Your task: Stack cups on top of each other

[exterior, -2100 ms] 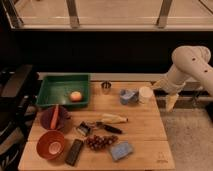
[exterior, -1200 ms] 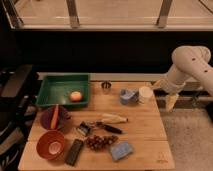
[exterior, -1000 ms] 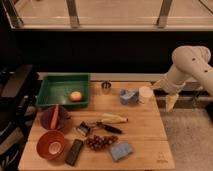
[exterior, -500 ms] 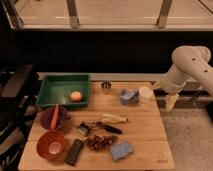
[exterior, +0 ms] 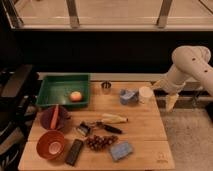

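A cream-white cup (exterior: pixel 145 94) stands upright near the table's right edge. A small shiny steel cup (exterior: pixel 106 86) with a dark inside stands at the back of the table, right of the green tray. The two cups are apart. My gripper (exterior: pixel 171 101) hangs at the end of the white arm, just past the table's right edge, to the right of the cream cup and slightly lower in the picture. It holds nothing that I can see.
A green tray (exterior: pixel 52 95) holds an orange fruit (exterior: pixel 75 96). A blue object (exterior: pixel 127 96) sits left of the cream cup. A purple bowl (exterior: pixel 54 118), orange bowl (exterior: pixel 51 144), grapes (exterior: pixel 101 142), blue sponge (exterior: pixel 121 150), banana (exterior: pixel 115 118) and dark items lie in front.
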### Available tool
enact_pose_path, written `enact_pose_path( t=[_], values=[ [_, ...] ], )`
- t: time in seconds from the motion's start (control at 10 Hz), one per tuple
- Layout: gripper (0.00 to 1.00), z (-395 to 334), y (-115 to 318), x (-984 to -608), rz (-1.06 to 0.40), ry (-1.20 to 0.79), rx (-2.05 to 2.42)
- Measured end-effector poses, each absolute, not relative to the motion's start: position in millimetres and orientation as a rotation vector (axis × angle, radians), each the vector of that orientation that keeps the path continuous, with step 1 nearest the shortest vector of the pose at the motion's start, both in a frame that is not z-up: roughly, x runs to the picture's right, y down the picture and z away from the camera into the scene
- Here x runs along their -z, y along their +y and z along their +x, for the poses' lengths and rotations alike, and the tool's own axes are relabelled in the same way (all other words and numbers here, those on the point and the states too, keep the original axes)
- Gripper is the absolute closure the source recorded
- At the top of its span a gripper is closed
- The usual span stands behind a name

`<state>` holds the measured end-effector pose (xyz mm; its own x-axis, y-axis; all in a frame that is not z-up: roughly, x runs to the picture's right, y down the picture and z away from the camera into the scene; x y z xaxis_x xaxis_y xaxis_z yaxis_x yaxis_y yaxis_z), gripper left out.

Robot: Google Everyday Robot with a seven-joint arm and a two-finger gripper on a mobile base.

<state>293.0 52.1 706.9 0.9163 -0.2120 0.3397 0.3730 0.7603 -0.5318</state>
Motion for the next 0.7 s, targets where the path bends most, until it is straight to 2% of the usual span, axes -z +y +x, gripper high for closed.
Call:
enact_pose_path(
  t=[0.7],
  values=[
    [0.22, 285.7, 47.5, -712.5, -0.594, -0.313, 0.343]
  ],
)
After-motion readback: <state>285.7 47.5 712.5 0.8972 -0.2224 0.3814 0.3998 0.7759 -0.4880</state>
